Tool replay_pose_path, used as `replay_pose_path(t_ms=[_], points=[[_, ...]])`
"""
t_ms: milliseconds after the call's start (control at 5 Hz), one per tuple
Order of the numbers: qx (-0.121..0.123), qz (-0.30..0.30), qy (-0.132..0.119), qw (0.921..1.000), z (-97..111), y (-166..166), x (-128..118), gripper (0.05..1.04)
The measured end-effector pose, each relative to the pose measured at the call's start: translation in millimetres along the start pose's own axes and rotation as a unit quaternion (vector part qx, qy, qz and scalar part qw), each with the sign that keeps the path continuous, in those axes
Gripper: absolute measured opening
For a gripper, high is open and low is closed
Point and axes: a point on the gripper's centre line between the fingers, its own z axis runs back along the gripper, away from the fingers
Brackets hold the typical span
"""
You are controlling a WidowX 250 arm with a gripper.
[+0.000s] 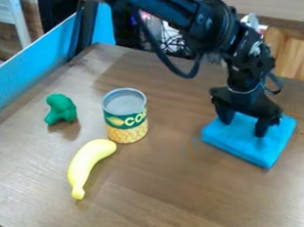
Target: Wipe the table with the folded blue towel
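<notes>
Your camera view looks down at a slant from above the near side of the wooden table [167,197], facing its far edge. You're close enough that the tabletop takes up most of the view. The blue panel [30,62] runs up your left; you see the can [125,118] from above and side-on.

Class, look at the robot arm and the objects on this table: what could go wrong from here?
The black two-finger gripper stands with its fingers apart at the flat, soft-looking blue square. If it closes there, it might pinch only the upper surface, which could bunch or slip free.

The curved yellow toy banana has one end close beside the base of the upright corn can, so a sideways knock to either could shift the other, or perhaps tip the can.
</notes>
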Motion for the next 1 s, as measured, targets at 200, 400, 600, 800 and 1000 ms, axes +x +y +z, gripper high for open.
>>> replay_pose_path(t_ms=[200,400,600,800,1000], points=[[0.006,-0.007,-0.005,1.0,-1,2,-2,1.001],[0.009,-0.018,-0.004,0.9998,2,6,-20,1.001],[0.006,-0.024,-0.001,0.9997,14,11,-49,1.001],[0.002,-0.042,0.008,0.9991,32,18,-86,1.001],[-0.001,-0.053,0.031,0.9982,52,33,-129,1.001]])
